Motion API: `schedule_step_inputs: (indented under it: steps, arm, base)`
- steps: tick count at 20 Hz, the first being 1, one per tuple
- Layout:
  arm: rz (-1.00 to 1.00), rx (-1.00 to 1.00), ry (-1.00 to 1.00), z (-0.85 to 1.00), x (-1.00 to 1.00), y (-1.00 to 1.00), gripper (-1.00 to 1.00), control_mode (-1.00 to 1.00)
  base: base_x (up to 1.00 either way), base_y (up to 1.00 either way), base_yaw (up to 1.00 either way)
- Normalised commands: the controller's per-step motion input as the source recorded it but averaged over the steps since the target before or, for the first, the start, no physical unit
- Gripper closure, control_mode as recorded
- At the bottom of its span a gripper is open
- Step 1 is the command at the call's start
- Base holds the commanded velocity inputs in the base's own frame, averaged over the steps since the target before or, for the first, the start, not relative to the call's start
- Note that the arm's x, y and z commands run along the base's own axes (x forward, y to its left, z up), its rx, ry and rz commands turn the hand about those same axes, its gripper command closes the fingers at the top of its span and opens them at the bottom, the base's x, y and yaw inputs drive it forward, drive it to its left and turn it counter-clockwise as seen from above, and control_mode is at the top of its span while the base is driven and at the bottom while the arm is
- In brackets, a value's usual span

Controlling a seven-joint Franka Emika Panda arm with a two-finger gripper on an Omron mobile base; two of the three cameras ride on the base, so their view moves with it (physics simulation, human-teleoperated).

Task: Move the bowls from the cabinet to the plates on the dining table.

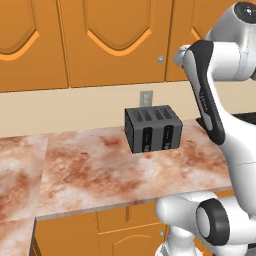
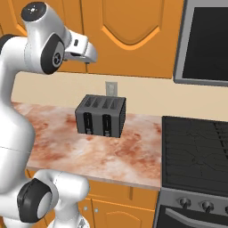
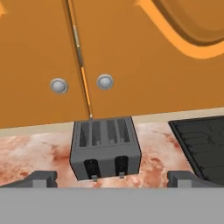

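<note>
The orange wooden cabinet [image 1: 115, 45] [image 2: 129, 40] [image 3: 131, 65] hangs over the counter with its arched doors shut. Two round silver knobs [image 3: 58, 85] [image 3: 105, 81] sit on either side of the door seam. My gripper [image 3: 111, 177] is raised in front of these doors, a short way off and touching nothing. It is open, its fingertips [image 3: 41, 178] wide apart with nothing between them. My hand [image 1: 183, 55] [image 2: 85, 51] hovers at the level of the doors' lower edge. The bowls, the plates and the dining table are out of view.
A black toaster [image 1: 152, 128] [image 2: 101, 115] [image 3: 105, 146] stands on the marbled counter [image 1: 90, 170] [image 2: 129, 156] below the hand. A black stove top [image 2: 196, 151] [image 3: 201, 140] lies to the right, with a dark microwave [image 2: 207, 40] above it. A wall outlet [image 1: 145, 98] sits behind the toaster.
</note>
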Motion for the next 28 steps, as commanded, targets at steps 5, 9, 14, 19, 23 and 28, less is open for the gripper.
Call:
schedule_step_inputs:
  steps: [5, 9, 14, 19, 23, 28]
  arm:
    - [0.0, -0.02, -0.15, 0.02, 0.0, -0.02, -1.0, -1.0]
    - [0.0, -0.02, -0.16, -0.02, 0.0, 0.0, -1.0, -1.0]
    - [0.0, -0.02, -0.14, -0.09, 0.0, 0.0, -1.0, -1.0]
    - [0.0, 0.0, -0.03, -0.08, 0.23, -0.06, -1.0, -1.0]
    - [0.0, 0.01, 0.0, -0.02, 0.42, -0.1, -1.0, -1.0]
    - [0.0, 0.04, 0.0, 0.0, 0.46, -0.05, -1.0, -1.0]
  base:
    - [0.0, 0.0, 0.0]
    - [0.0, 0.0, 0.0]
    - [0.0, 0.0, 0.0]
    - [0.0, 0.0, 0.0]
    - [0.0, 0.0, 0.0]
    - [0.0, 0.0, 0.0]
